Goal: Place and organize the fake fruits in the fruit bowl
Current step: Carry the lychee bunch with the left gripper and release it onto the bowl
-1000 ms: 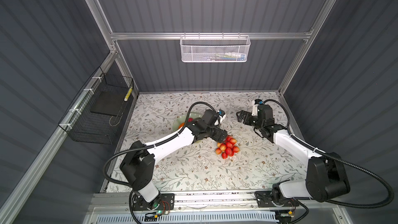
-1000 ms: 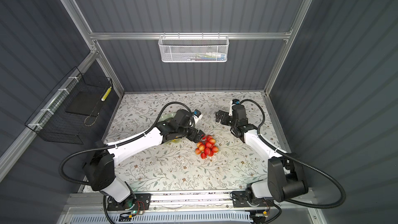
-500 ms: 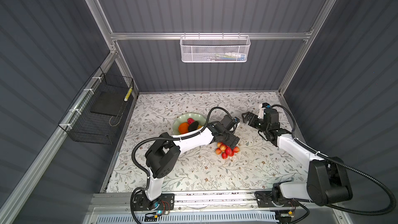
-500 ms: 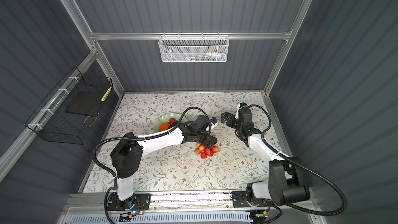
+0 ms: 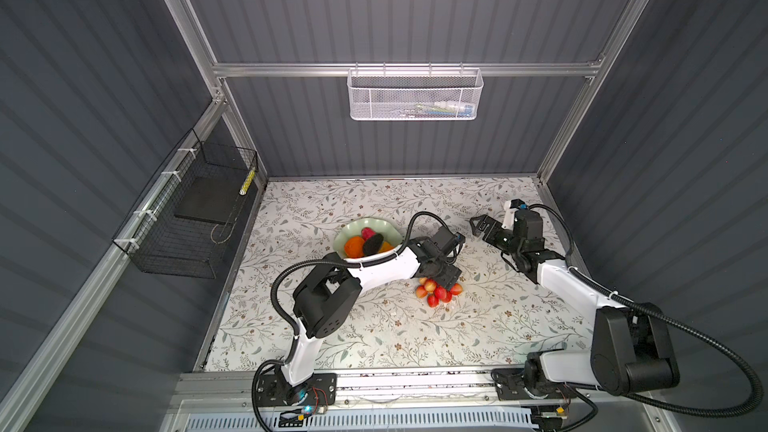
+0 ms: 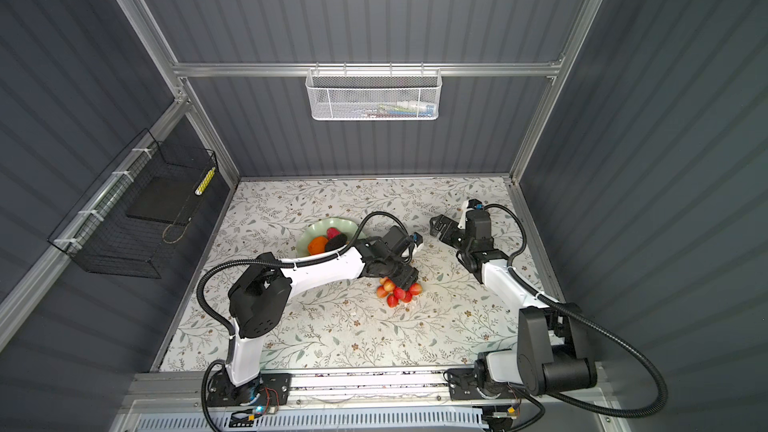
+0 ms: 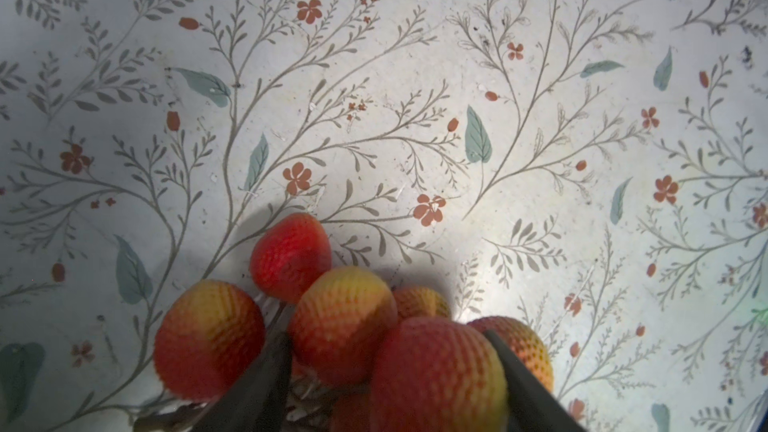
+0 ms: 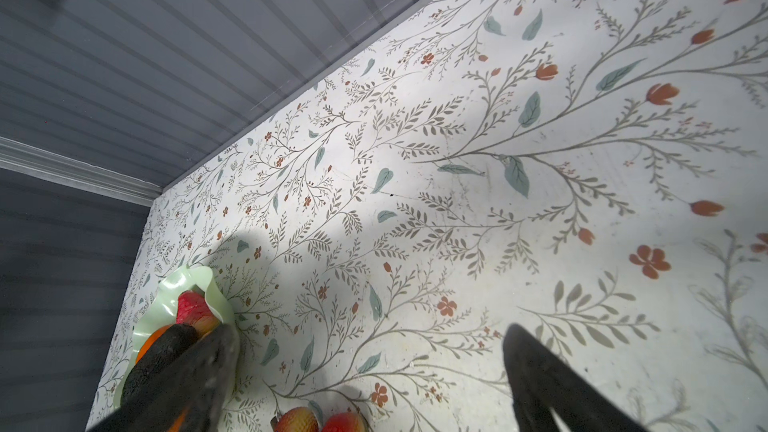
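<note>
The red grape bunch [image 5: 436, 292] [image 6: 397, 292] lies on the floral tabletop, right of the fruit bowl [image 5: 376, 221] [image 6: 332, 221]. My left gripper [image 5: 449, 281] [image 7: 386, 336] is down on the bunch. Its fingers [image 7: 270, 367] press on two grapes [image 7: 340, 322] from either side. In the pale green bowl lie a round orange [image 5: 354, 245], a red strawberry [image 5: 367, 233] and a black oval [image 5: 372, 244]. My right gripper [image 5: 482, 226] [image 8: 370, 334] hovers open and empty, right of the bowl and behind the bunch. Its wrist view shows the bowl's rim [image 8: 183, 280] and two grapes [image 8: 316, 419].
A white mesh basket [image 5: 415, 95] hangs on the back wall. A black wire basket [image 5: 195, 209] hangs on the left wall. My left forearm [image 5: 386, 270] crosses over the bowl's near rim.
My left gripper moved slightly right from the bunch's back-left edge, dropped onto the grape bunch and narrowed its jaws on it. The bowl came into view. My right gripper drew back to the right, still open.
</note>
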{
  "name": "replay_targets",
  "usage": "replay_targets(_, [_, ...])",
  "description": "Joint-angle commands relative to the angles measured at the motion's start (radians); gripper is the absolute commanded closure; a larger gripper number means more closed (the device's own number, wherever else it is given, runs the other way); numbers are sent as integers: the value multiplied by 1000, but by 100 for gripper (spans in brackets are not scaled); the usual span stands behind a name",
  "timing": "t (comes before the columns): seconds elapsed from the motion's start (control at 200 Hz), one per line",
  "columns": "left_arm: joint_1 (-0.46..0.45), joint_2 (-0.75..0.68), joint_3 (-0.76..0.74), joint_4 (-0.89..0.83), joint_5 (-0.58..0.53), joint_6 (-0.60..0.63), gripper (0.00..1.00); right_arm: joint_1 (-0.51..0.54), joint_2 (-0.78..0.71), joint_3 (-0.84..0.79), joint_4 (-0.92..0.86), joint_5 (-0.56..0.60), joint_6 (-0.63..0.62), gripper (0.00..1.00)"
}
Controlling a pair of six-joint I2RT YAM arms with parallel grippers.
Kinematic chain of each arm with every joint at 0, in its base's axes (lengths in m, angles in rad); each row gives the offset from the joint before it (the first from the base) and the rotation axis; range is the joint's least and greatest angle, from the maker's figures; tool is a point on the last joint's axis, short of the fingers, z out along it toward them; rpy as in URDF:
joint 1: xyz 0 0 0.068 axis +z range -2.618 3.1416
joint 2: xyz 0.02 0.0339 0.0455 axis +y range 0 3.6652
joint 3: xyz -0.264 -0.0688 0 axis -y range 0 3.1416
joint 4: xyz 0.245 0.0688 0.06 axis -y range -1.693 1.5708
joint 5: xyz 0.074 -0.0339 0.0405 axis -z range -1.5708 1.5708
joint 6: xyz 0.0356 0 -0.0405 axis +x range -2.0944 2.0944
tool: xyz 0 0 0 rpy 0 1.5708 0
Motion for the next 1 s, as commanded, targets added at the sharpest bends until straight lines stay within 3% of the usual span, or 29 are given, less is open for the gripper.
replay_targets(0.0, [-5,7,29,-31,9,10,42,-8,13,-13,26,-24,20,1])
replay_targets(0.115, [-6,-18,10,-19,-14,13,53,-11,19,-13,30,-32,27,1])
replay_targets(0.25, [-5,-98,-60,6,-76,13,59,-13,24,-12,39,-38,34,1])
replay_targets(0.4, [-4,-248,-174,31,-188,31,59,-15,32,-7,45,-43,41,1])
replay_targets(0.635, [26,-475,-229,17,-334,84,59,-16,57,4,71,-72,67,1])
replay_targets(0.996, [174,-719,-253,-60,-353,115,55,-16,63,8,76,-82,74,1])
